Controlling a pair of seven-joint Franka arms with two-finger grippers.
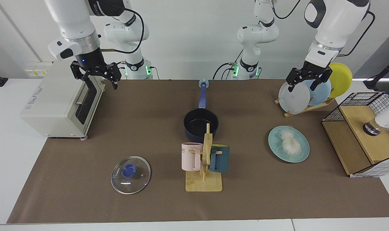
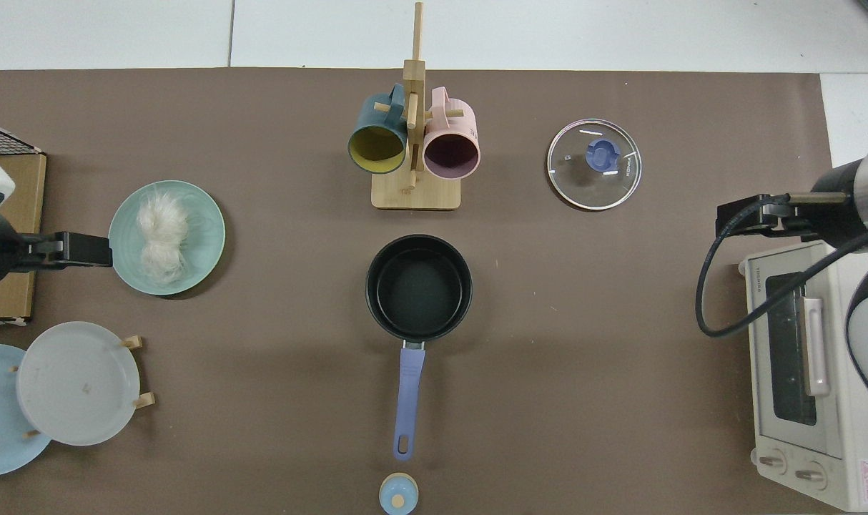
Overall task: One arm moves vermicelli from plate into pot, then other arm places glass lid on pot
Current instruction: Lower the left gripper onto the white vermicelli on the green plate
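Two views. Facing view: fluffy white tangle of vermicelli [image 1: 290, 143] lies on the flat round teal plate [image 1: 275, 141], threads straying over it. Dark navy pot [image 1: 201, 124] with long blue handle sits mid-mat, nothing inside. Clear glass lid [image 1: 130, 175], blue knob, lies flat near the front edge. Left gripper [image 1: 307, 84] hangs before racked plates [image 1: 293, 97], fingers spread. Right gripper [image 1: 95, 76] hovers by a white toaster oven [image 1: 53, 106], fingers apart.

Top view: vermicelli [image 2: 162, 237] heaped left of the plate's [image 2: 205, 236] centre; left gripper [image 2: 84, 250] at its rim.

In the facing view the pot [image 1: 201, 123] sits mid-frame just behind the mug rack [image 1: 204, 166], the glass lid [image 1: 130, 175] lies lower left, and the vermicelli [image 1: 290, 142] rests on the plate [image 1: 305, 150] at right (below the dish rack [image 1: 305, 107]).
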